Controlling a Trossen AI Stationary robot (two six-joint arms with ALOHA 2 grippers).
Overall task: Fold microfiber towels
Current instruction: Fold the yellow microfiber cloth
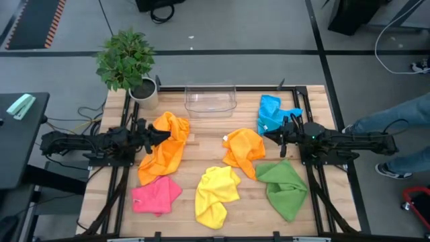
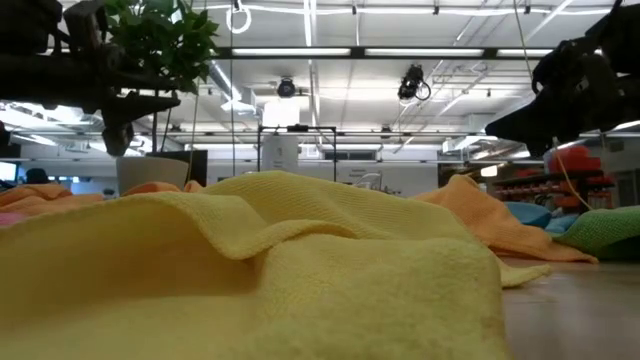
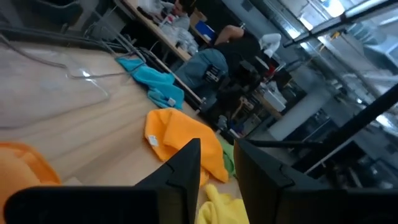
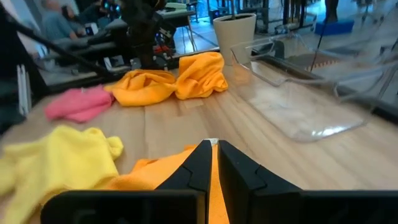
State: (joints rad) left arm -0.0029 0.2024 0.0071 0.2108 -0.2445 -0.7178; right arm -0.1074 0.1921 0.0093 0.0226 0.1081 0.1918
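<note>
Six microfiber towels lie crumpled on the wooden table. An orange one (image 1: 164, 151) is at the left and a second orange one (image 1: 245, 151) is in the middle. A blue one (image 1: 272, 113) lies at the far right. A green one (image 1: 283, 185), a yellow one (image 1: 216, 191) and a pink one (image 1: 156, 195) lie along the near side. My left gripper (image 3: 217, 174) hangs level above the left orange towel's edge (image 1: 163, 134), open with nothing between its fingers. My right gripper (image 4: 213, 163) hangs level at the right (image 1: 270, 136), shut, above the table between the blue and middle orange towels.
A clear plastic bin (image 1: 210, 97) stands at the far middle of the table, and a potted plant (image 1: 127, 64) at the far left corner. A person's legs (image 1: 396, 121) show beyond the table's right edge. Bare wood (image 1: 205, 151) lies between the two orange towels.
</note>
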